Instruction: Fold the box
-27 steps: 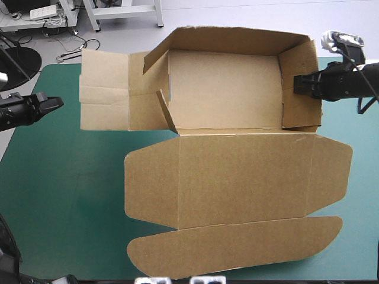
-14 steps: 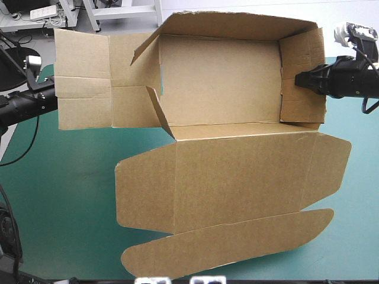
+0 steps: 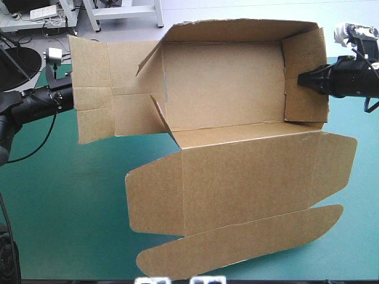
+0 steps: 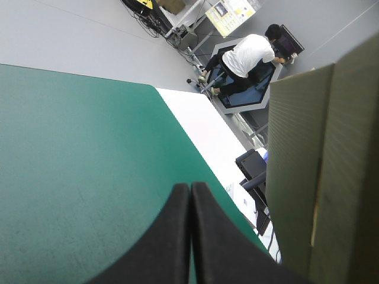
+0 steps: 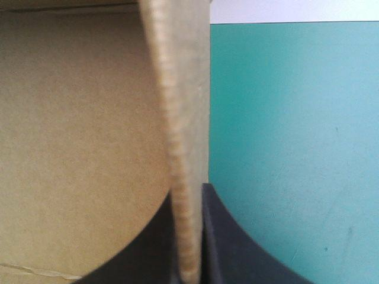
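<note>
The brown box point(image 3: 222, 83) is held up above the table's far middle as an open tray with its back and right walls raised. Its lid point(image 3: 243, 177) is flat toward the front, ending in a long tuck flap point(image 3: 237, 248). The left end panel point(image 3: 95, 89) spreads outward and looks slightly lifted. My right gripper point(image 3: 303, 80) is shut on the right wall point(image 5: 177, 118), whose edge runs between its fingers point(image 5: 188, 195). My left gripper point(image 3: 70, 97) reaches under the left panel, past its outer edge. It is shut point(image 4: 190, 188) with nothing between the fingers, and board point(image 4: 320, 177) stands beside it.
Teal-green cover point(image 3: 65, 201) lies bare to the box's front left and along the right edge point(image 3: 361, 225). Near the far left corner, a small white block point(image 3: 55, 55) sits above the left arm.
The left gripper has moved in under the left panel. The box slid left, then back right, and the left panel now looks tilted. The right gripper kept its hold on the wall.
</note>
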